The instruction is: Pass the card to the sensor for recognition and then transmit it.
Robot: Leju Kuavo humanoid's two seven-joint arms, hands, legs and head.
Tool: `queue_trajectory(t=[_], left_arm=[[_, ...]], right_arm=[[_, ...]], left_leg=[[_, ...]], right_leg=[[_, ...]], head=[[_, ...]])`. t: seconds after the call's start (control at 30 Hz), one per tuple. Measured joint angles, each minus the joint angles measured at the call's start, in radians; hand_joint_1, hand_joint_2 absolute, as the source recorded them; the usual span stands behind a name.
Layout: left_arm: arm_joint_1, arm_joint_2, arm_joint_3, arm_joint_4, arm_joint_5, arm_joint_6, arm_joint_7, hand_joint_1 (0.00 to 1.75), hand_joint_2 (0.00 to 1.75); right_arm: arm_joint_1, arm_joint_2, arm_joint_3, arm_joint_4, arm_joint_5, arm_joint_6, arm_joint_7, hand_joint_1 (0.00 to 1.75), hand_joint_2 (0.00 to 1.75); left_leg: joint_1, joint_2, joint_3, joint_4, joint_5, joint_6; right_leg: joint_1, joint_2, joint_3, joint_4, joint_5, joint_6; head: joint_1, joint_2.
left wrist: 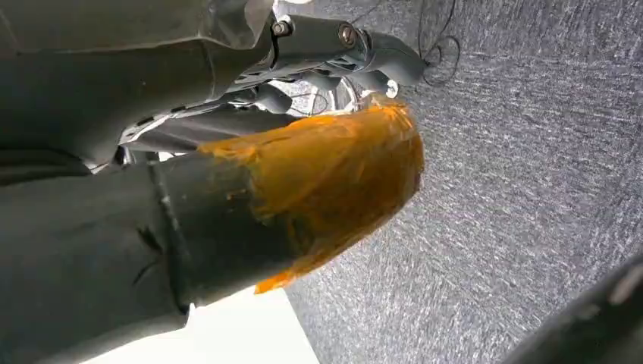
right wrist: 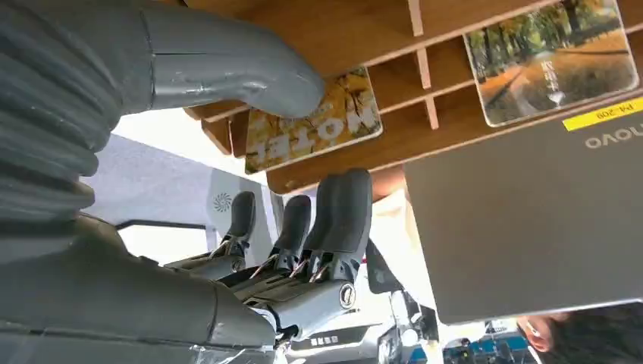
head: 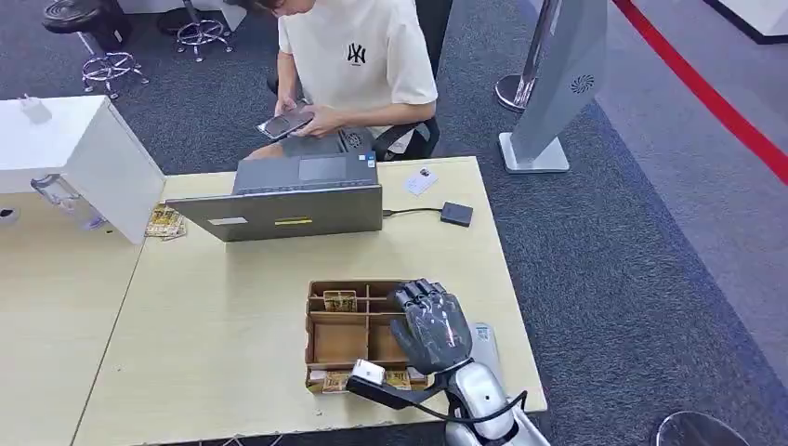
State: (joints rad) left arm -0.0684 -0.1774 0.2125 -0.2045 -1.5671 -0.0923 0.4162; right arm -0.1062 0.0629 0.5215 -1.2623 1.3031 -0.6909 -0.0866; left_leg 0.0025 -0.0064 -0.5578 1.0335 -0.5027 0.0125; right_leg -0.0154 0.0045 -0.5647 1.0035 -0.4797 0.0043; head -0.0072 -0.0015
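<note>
right hand hovers over tray; wrist view reveals hotel card.

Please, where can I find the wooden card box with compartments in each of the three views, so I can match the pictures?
Head view: the wooden card box sits on the table, just left of the right hand.
Left wrist view: it is not in this picture.
Right wrist view: the box runs along the upper edge, beyond the fingers.
Shared landmark: the grey laptop, also in the right wrist view.

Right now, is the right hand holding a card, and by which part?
No. The right hand hovers over the wooden tray, fingers apart and empty; the cards lie in their compartments.
</note>
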Motion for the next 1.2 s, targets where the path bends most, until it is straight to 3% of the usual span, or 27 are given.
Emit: queue_trajectory(t=[0.1, 0.17, 0.53, 0.67, 0.77, 0.83, 1.0, 1.2], left_arm=[[0.0, 0.0, -0.005, 0.0, 0.0, 0.0, 0.0, 0.0, 0.0], [0.0, 0.0, -0.013, 0.0, 0.0, -0.001, 0.0, 0.0, 0.0], [0.0, 0.0, -0.043, 0.0, 0.0, -0.002, 0.0, 0.0, 0.0], [0.0, 0.0, -0.057, 0.0, 0.0, -0.002, -0.007, 0.0, 0.0], [0.0, -0.001, -0.065, 0.0, 0.0, -0.002, -0.01, 0.0, 0.0], [0.0, -0.001, -0.068, 0.0, 0.0, -0.002, -0.013, 0.0, 0.0], [0.0, -0.001, -0.073, 0.0, 0.0, 0.0, -0.017, 0.0, 0.0], [0.001, 0.0, -0.074, 0.0, 0.016, 0.002, -0.023, 0.0, 0.0]], right_arm=[[-0.002, 0.0, 0.0, 0.008, -0.004, 0.0, 0.0, 1.71, 1.75], [-0.004, 0.0, 0.0, 0.012, -0.008, 0.0, 0.0, 1.75, 1.75], [-0.018, 0.0, 0.0, 0.026, -0.031, -0.001, 0.0, 1.75, 1.75], [-0.017, 0.0, 0.0, 0.022, -0.089, -0.001, -0.037, 1.75, 1.75], [-0.014, 0.0, 0.0, -0.005, -0.219, 0.004, -0.101, 1.75, 1.75], [-0.01, 0.002, 0.0, -0.039, -0.371, 0.044, -0.166, 1.75, 1.75], [0.013, 0.016, -0.018, -0.161, -0.702, 0.202, -0.282, 1.75, 1.75], [0.036, 0.023, -0.06, -0.273, -0.983, 0.393, -0.35, 1.75, 1.75]], left_leg=[[0.0, 0.0, 0.0, 0.0, 0.0, 0.0], [0.0, 0.0, 0.0, 0.0, 0.0, 0.0], [0.0, 0.0, 0.0, 0.0, 0.0, 0.0], [0.0, 0.0, 0.0, 0.0, 0.0, 0.0], [0.0, 0.0, 0.0, 0.0, 0.0, 0.0], [0.0, 0.0, 0.0, 0.0, 0.0, 0.0], [0.0, 0.0, 0.0, 0.0, 0.0, 0.0], [0.0, 0.0, 0.0, 0.0, 0.0, 0.0]], right_leg=[[0.0, 0.0, 0.0, 0.0, 0.0, 0.0], [0.0, 0.0, 0.0, 0.0, 0.0, 0.0], [0.0, 0.0, 0.0, 0.0, 0.0, 0.0], [0.0, 0.0, 0.0, 0.0, 0.0, 0.0], [0.0, 0.0, 0.0, 0.0, 0.0, 0.0], [0.0, 0.0, 0.0, 0.0, 0.0, 0.0], [0.0, 0.0, 0.0, 0.0, 0.0, 0.0], [0.0, 0.0, 0.0, 0.0, 0.0, 0.0]], head=[[0.0, 0.0], [0.0, 0.0], [0.0, 0.0], [0.0, 0.0], [0.0, 0.0], [0.0, 0.0], [0.0, 0.0], [0.0, 0.0]])
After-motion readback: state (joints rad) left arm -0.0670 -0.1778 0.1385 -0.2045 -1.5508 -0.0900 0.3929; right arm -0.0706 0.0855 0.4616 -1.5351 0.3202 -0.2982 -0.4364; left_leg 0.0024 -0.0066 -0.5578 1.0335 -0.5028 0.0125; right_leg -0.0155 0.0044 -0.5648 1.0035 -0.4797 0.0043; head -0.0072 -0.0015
